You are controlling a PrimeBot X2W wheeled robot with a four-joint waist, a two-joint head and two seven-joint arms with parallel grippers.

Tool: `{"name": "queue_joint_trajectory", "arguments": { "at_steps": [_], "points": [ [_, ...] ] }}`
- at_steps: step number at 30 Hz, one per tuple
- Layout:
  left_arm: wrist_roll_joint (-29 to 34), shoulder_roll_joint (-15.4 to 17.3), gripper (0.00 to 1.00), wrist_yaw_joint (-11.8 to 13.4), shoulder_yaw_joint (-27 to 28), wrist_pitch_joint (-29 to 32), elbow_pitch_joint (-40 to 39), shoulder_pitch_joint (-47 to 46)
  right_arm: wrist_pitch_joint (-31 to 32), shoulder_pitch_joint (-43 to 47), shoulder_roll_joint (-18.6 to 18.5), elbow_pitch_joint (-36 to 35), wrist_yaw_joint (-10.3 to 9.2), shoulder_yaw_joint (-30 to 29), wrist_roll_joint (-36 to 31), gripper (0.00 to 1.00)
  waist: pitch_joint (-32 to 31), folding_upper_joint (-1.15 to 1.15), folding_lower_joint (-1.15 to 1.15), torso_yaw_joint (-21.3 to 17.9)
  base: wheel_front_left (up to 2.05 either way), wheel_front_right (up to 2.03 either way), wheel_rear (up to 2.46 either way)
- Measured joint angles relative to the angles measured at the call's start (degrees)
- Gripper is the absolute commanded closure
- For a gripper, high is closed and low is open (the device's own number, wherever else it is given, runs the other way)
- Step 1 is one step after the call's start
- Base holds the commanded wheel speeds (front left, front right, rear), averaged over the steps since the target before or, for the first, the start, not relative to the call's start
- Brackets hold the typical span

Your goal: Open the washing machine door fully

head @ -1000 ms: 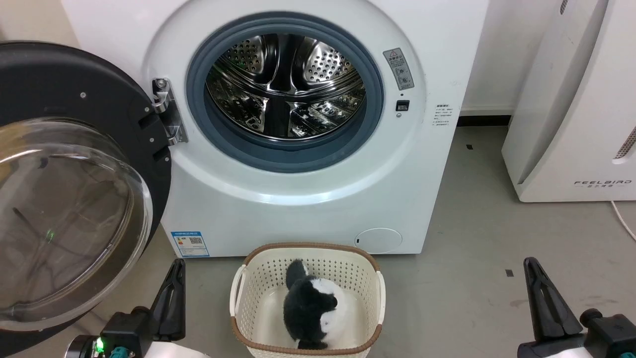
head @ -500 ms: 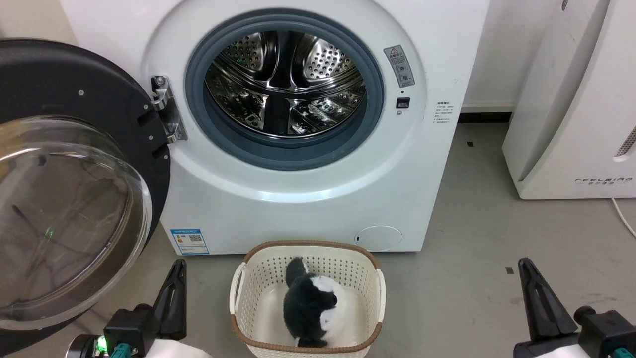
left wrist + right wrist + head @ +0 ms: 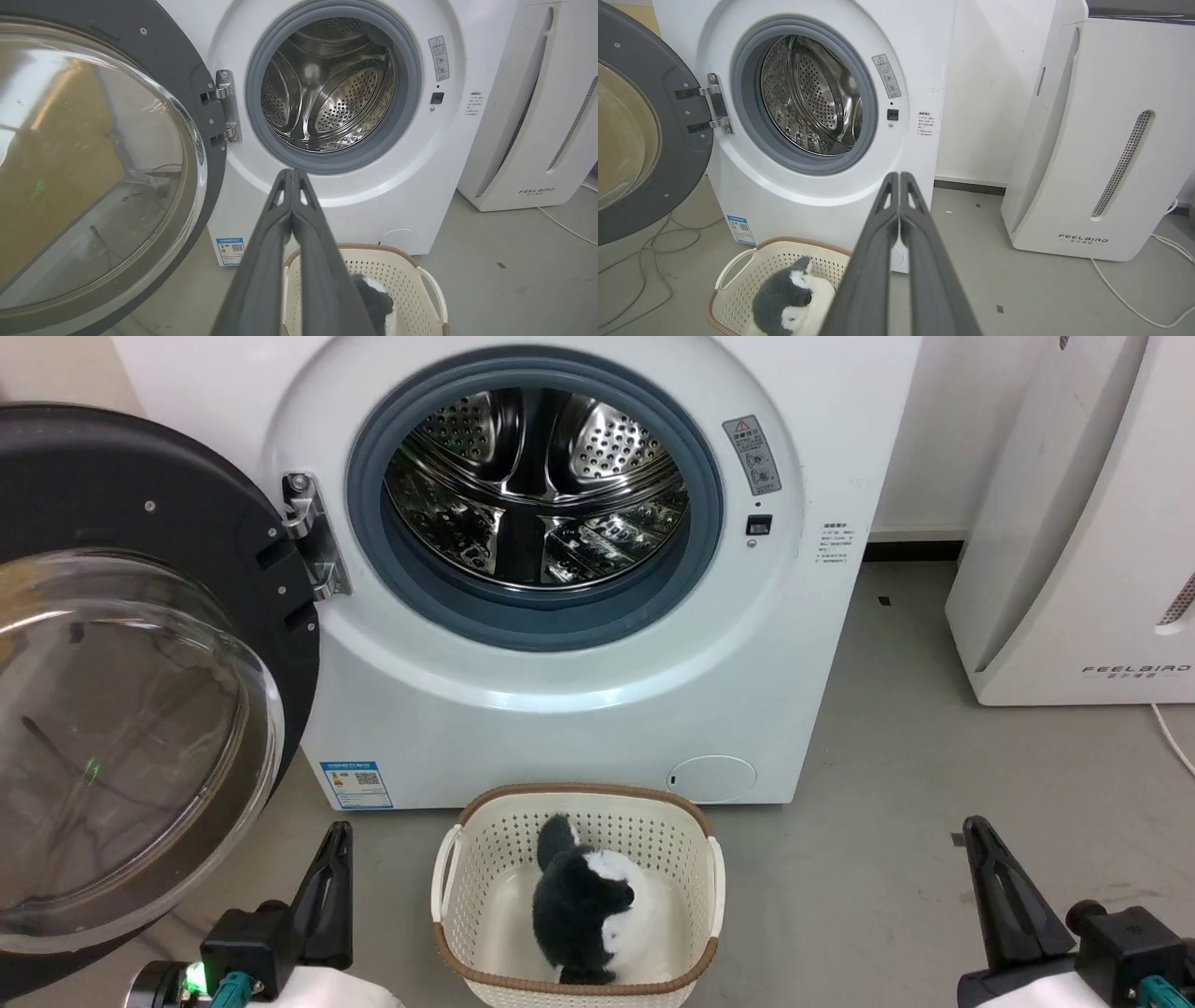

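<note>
- Head view: the washing machine door (image 3: 140, 457) hangs swung way out to the left of the washing machine (image 3: 579, 709), with the drum opening (image 3: 532, 490) fully exposed, same as a second ago.
- Only the camera and the right pincer drifted a bit, so I'd call the job pretty much done.
- Left pincer (image 3: 336, 840) and right pincer (image 3: 980, 835) are both pinched narrow, holding nothing, not touching the door.

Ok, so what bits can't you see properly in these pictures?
- Door: the left edge of the head view cuts off its left side, so its far rim is out of sight.
- Blue label: its print is too small to read in the head view.
- Toy: in the left wrist view it is mostly hidden behind the left end effector and cut off by the bottom edge.
</note>
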Motion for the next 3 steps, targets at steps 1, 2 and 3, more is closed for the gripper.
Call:
{"name": "queue_joint_trajectory", "arguments": {
  "at_steps": [1,2,3],
  "points": [
    [0.07,-0.01,1.00,0.19,-0.03,0.10,-0.01,0.00,0.07,-0.02,0.00,0.01,0.00,0.04,0.00,1.00,0.03,0.00,0.00,0.01,0.00,0.00,0.00],
    [0.12,-0.01,1.00,0.19,-0.04,0.12,-0.03,-0.01,0.21,-0.04,0.00,0.02,0.00,0.05,0.00,1.00,0.06,0.00,0.00,0.02,0.00,0.00,0.00],
    [0.21,-0.02,1.00,0.19,-0.07,0.31,-0.09,-0.01,0.31,-0.09,0.00,0.04,0.00,0.10,0.00,1.00,0.09,0.00,0.00,0.03,0.00,0.00,0.00]
  ]
}}
